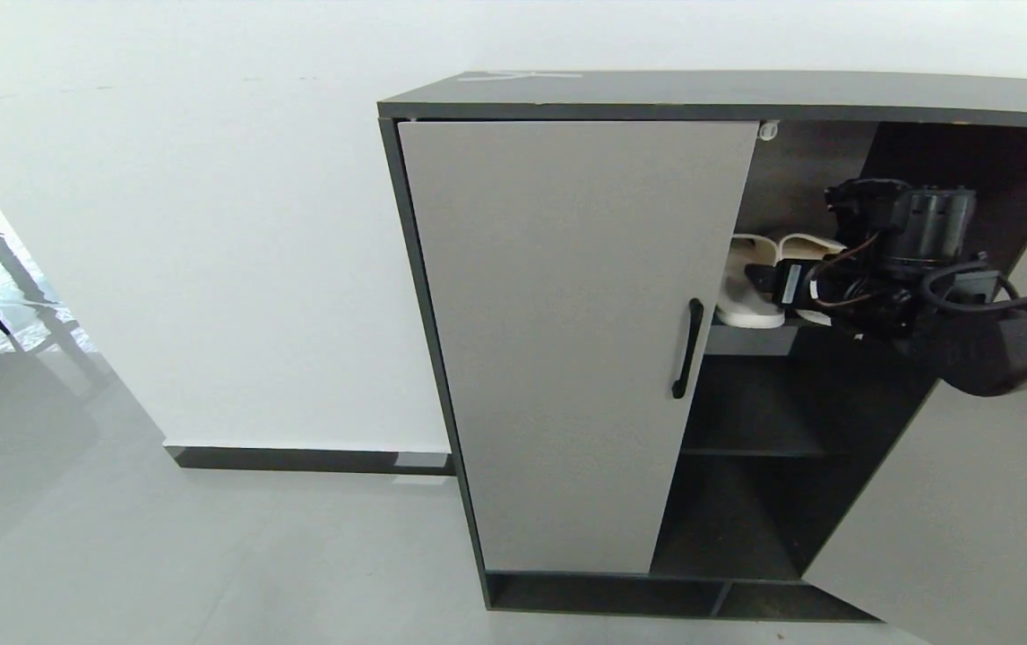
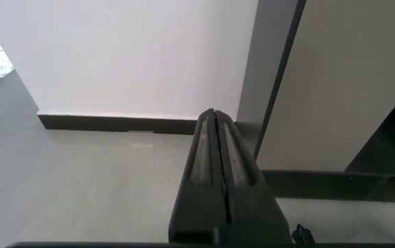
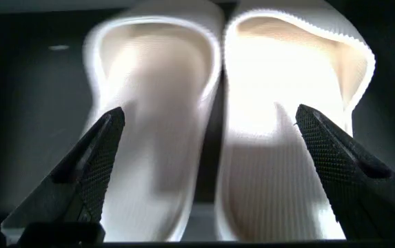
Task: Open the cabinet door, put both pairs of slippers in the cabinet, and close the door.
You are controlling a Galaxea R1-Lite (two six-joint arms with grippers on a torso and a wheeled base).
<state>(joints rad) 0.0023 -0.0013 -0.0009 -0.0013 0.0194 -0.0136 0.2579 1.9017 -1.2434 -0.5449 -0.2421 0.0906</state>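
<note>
A pair of white slippers (image 1: 760, 285) lies on the top shelf of the dark cabinet (image 1: 702, 90), behind the edge of the closed grey left door (image 1: 567, 340). My right gripper (image 1: 769, 282) reaches into that shelf. In the right wrist view it (image 3: 211, 172) is open, one finger (image 3: 90, 172) in front of each of the two slippers (image 3: 252, 138), not touching them as far as I can see. My left gripper (image 2: 214, 148) is shut and empty, held back from the cabinet, out of the head view.
The cabinet's right door (image 1: 970, 511) stands swung open at the right. Lower shelves (image 1: 746, 448) are dark and bare. The closed door has a black handle (image 1: 688, 349). Grey floor (image 1: 164, 555) spreads left; a white wall stands behind.
</note>
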